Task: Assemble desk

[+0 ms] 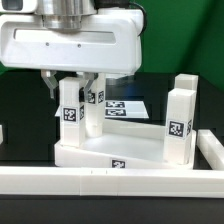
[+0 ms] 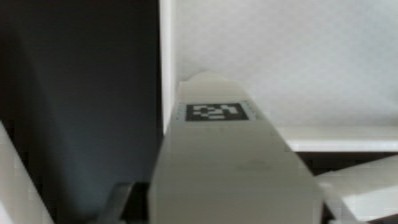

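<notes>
The white desk top point(image 1: 115, 152) lies on the black table with its raised rim up. Two white square legs stand upright in their corners on the exterior view's right. My gripper point(image 1: 72, 90) is shut on another tagged white leg point(image 1: 71, 118) and holds it upright over the desk top's corner on the exterior view's left. I cannot tell whether its lower end is seated. In the wrist view this leg point(image 2: 217, 150) fills the middle between my fingers point(image 2: 135, 200), and my gripper point(image 2: 222, 208) closes on it. The desk top point(image 2: 267, 50) shows behind it.
A long low white rail point(image 1: 100, 183) runs along the front and up the exterior view's right side point(image 1: 214, 150). The marker board point(image 1: 128, 106) lies flat behind the desk top. The arm's big white body point(image 1: 70, 42) hangs above.
</notes>
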You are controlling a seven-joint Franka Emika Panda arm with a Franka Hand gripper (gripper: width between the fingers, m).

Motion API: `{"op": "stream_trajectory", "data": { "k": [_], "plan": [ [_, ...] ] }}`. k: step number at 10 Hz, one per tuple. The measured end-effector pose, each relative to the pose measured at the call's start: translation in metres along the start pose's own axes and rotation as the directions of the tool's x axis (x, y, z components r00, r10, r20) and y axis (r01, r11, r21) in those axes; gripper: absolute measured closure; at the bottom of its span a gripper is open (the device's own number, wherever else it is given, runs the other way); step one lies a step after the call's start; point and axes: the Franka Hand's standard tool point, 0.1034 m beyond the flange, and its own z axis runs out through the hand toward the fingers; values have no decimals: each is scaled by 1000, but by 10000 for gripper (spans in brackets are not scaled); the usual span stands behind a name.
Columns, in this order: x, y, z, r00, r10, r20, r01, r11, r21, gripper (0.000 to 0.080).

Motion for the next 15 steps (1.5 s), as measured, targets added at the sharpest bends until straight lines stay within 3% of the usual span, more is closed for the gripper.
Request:
{"op": "stream_trajectory", "data": {
  "k": [1,4,7,8,9,10,11,13,15],
  "plan": [
    [0,1,0,996,91,0,-91,996,12,510],
    [-1,-4,1,949,316,4,-316,949,10,509],
    [-1,-5,1,852,524,8,-524,852,10,509],
    [-1,-5,2,813,582,10,-582,813,21,509],
    [0,-2,2,722,692,21,-691,720,66,509],
    [0,-1,2,648,760,38,-761,645,79,509],
    [0,-1,2,588,807,56,-808,583,86,509],
    [1,-1,2,342,934,100,-938,333,102,509],
    [1,-3,2,199,971,132,-978,188,94,509]
  ]
}}
